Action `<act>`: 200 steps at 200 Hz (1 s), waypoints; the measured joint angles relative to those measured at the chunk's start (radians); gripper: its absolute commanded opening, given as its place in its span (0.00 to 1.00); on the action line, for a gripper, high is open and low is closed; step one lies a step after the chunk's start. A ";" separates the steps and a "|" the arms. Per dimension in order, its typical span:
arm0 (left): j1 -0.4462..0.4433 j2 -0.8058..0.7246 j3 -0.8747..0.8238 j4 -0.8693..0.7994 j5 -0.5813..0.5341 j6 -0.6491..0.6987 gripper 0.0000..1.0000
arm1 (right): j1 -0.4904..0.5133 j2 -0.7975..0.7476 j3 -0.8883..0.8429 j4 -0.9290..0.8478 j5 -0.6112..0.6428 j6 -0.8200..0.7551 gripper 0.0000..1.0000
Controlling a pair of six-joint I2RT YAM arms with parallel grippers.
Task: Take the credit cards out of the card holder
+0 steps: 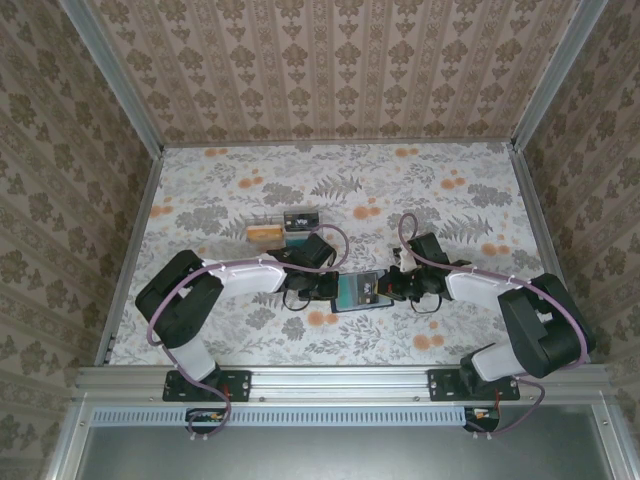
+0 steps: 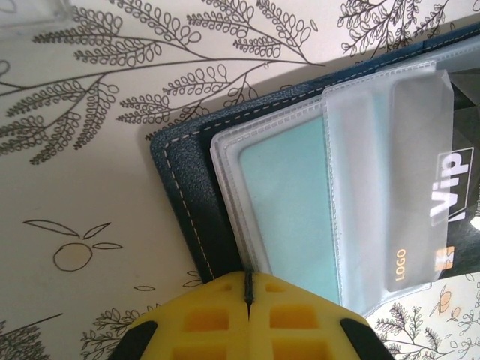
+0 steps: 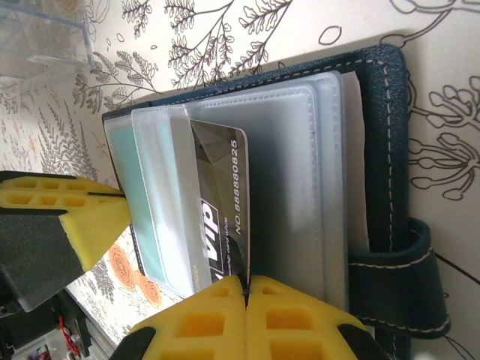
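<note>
The dark navy card holder lies open on the table between both arms. In the left wrist view my left gripper is shut on the near edge of the card holder, where the cover meets the clear sleeves. A teal credit card sits inside a sleeve. In the right wrist view my right gripper is shut on the edge of a black VIP credit card, which sticks partly out of a sleeve of the card holder. The left gripper's yellow fingers show at the holder's far side.
A clear plastic box with orange and dark contents stands just behind the left gripper; its corner shows in the right wrist view. Metal rails and patterned walls close in the flowered table.
</note>
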 measured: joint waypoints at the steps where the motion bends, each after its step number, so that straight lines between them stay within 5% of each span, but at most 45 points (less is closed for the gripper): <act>1: 0.000 0.000 0.000 0.000 0.000 0.001 0.00 | -0.001 0.000 0.000 0.000 0.000 0.000 0.00; 200: 0.002 0.000 -0.003 0.003 0.004 0.028 0.00 | -0.103 -0.137 -0.041 -0.035 -0.070 -0.041 0.00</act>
